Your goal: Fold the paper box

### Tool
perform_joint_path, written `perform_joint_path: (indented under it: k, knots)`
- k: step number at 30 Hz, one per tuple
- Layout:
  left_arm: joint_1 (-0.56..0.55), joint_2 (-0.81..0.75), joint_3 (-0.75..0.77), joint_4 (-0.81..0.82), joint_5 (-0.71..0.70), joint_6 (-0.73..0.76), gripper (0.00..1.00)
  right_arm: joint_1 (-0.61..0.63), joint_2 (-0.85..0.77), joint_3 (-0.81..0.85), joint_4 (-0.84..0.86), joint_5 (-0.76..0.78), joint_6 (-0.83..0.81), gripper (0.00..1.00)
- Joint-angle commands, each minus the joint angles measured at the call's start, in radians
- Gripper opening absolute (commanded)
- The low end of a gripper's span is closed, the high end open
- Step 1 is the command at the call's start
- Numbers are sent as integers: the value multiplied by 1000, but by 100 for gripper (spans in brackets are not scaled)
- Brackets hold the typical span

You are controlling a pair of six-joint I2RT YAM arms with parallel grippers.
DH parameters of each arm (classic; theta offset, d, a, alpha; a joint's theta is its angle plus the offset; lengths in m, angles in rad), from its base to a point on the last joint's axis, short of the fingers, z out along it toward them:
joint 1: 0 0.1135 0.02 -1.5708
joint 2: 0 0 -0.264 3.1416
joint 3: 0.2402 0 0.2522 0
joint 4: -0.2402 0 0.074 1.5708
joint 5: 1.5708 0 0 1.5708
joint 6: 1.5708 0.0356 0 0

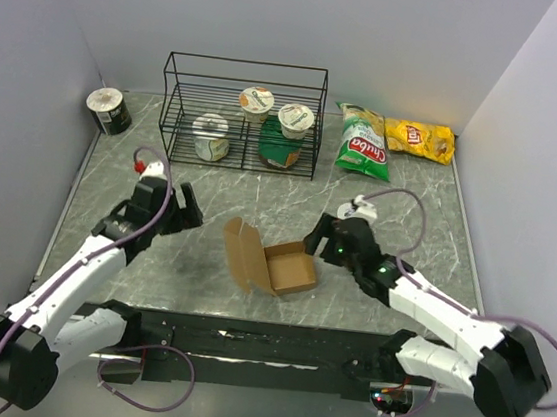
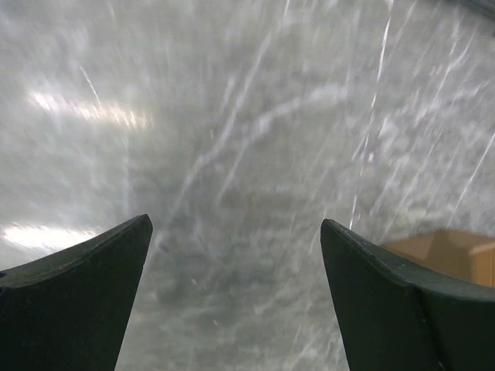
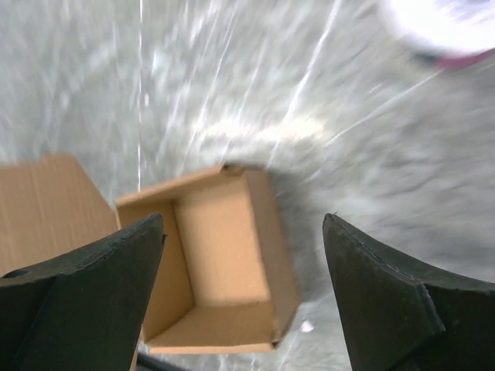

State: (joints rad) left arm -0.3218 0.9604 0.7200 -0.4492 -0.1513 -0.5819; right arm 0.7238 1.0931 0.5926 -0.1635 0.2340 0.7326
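The grey marble-patterned table (image 1: 409, 213) fills the floor of the white-walled booth. At its back stands a black wire rack (image 1: 247, 63) with two tiers. Three foil-lidded yogurt cups sit in it, one toward the left (image 1: 211, 136), one higher in the middle (image 1: 256, 101) and one to the right (image 1: 296, 120).

Near the middle of the table, between the two arms, lies the plain brown cardboard paper box (image 1: 287, 268). It is a shallow square tray, open upward, with its lid flap standing up along its left side.

The right gripper (image 1: 317, 241) hangs just to the right of the box. Its wrist camera shows the black fingers (image 3: 93, 270) spread wide above the box's (image 3: 224, 263) open cavity, holding nothing.

The left gripper (image 1: 185, 213) hovers well to the left of the box. Its jaws are also wide apart over bare table with nothing between them (image 2: 236, 224). A brown corner of the box (image 2: 452, 251) peeks past its right finger.

To the right of the rack lie a green crisp bag (image 1: 362, 143) and, just beside it, a yellow crisp bag (image 1: 419, 139). A small dark tin can (image 1: 108, 111) stands upright in the far left corner.
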Motion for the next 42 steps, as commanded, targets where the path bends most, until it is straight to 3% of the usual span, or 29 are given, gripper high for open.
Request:
perform_joint_path:
  k: [1,8,15,19,22,27,31,38,41,42]
  knots:
    - [-2,-46,-163,208,151,-177,98,-124,-79,-77,16,-60,-62,86]
    - [-247,69,-267,427,177,-357,95,-156,4,-129,25,-81,-98,81]
    - [-299,325,-222,639,255,-352,94,-69,70,-174,108,-159,-30,78]
    - [-299,470,-81,662,295,-262,95,34,102,-143,108,-147,8,78]
    - [-292,547,-10,696,317,-190,97,118,120,-111,102,-140,24,78]
    - [-166,627,76,669,360,-101,97,169,145,-96,84,-147,51,79]
    - [-59,623,130,621,345,-14,98,170,25,-132,45,-95,19,82]
    - [6,584,292,457,223,102,100,135,-157,-62,28,-33,-308,95]
    - [18,508,291,422,182,109,96,66,-199,-22,76,-126,-451,97]
    - [20,453,267,423,167,111,96,-4,-202,-16,96,-228,-490,97]
